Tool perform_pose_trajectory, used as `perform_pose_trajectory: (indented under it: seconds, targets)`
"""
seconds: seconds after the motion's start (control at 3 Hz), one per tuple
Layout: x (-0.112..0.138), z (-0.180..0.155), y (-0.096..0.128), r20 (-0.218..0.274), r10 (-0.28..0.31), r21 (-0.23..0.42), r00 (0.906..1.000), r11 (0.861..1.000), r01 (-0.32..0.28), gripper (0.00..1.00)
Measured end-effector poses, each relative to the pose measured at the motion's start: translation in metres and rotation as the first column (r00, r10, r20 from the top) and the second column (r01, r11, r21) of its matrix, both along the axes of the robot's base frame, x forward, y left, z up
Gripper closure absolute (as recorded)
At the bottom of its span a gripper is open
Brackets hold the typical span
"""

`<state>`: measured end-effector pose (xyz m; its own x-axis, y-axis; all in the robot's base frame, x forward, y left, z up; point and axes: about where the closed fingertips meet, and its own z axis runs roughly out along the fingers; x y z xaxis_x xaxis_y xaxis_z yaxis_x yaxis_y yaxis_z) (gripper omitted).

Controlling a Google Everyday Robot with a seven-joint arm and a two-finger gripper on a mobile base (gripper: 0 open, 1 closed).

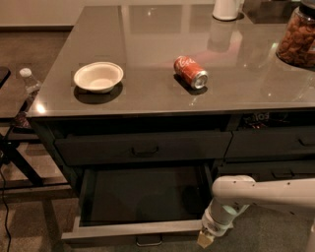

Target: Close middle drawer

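Observation:
The middle drawer (133, 230) is pulled far out below the counter, its dark tray empty, its pale front rim along the bottom of the view and a small metal handle (148, 241) at the centre of the front. My white arm comes in from the right. My gripper (206, 238) hangs at the drawer's front right corner, right by the front rim.
A shut drawer (142, 147) with a dark handle sits above the open one. On the counter (162, 34) are a white bowl (98, 76), a red soda can on its side (190, 72), a jar of snacks (297, 39) and a white container (226, 8). A water bottle (28, 86) stands at the left.

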<state>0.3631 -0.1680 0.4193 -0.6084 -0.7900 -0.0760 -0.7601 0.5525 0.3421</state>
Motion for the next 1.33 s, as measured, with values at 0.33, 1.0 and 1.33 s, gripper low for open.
perform_pose_trajectory:
  seconds: [0.33, 1.0, 1.33]
  targets:
    - [0.007, -0.001, 0.004, 0.017, 0.01, -0.001, 0.9998, 1.0, -0.01, 1.0]
    - [0.038, 0.004, 0.014, 0.062, 0.044, -0.002, 0.9971, 0.999, -0.044, 0.81]
    - [0.038, 0.004, 0.014, 0.062, 0.044, -0.002, 0.9971, 0.999, -0.044, 0.58]
